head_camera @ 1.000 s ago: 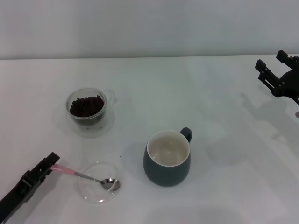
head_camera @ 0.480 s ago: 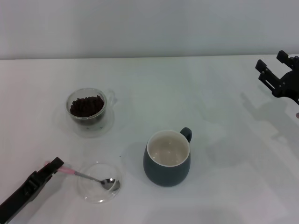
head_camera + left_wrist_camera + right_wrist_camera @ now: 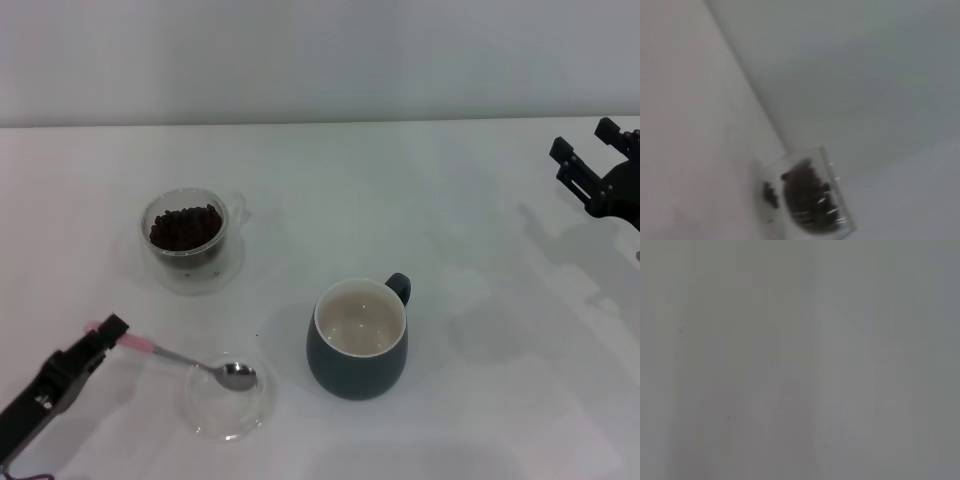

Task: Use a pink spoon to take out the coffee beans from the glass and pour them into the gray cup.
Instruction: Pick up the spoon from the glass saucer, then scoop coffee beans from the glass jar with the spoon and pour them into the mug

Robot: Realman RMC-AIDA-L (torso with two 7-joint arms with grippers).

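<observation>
Left gripper [image 3: 105, 333] is at the near-left of the table [image 3: 420, 190], clamped on the end of the pink spoon's [image 3: 190, 362] handle. Spoon runs from the gripper toward the right, handle end raised, metal bowl over the far edge of the shallow clear dish [image 3: 229, 408]; can't tell if the bowl touches the dish rim or hangs just above it. Spoon bowl looks empty. Dish sits near-left, just left of the gray cup [image 3: 359, 338]. Gray cup is near centre, upright, handle pointing far-right, cream inside visible with no beans in it. The glass [image 3: 190, 238] stands upright on the left, farther back than the dish and well apart from the spoon; coffee beans [image 3: 185, 227] fill its inner bowl, all of them inside the glass. Left wrist view shows the glass [image 3: 810, 197] with the beans [image 3: 805, 190] in it, blurred, on the white surface. Right gripper [image 3: 598, 170] is at the far right edge, off the table surface, fingers apart, holding nothing, well away from every task item. Right wrist view shows only plain grey surface.
</observation>
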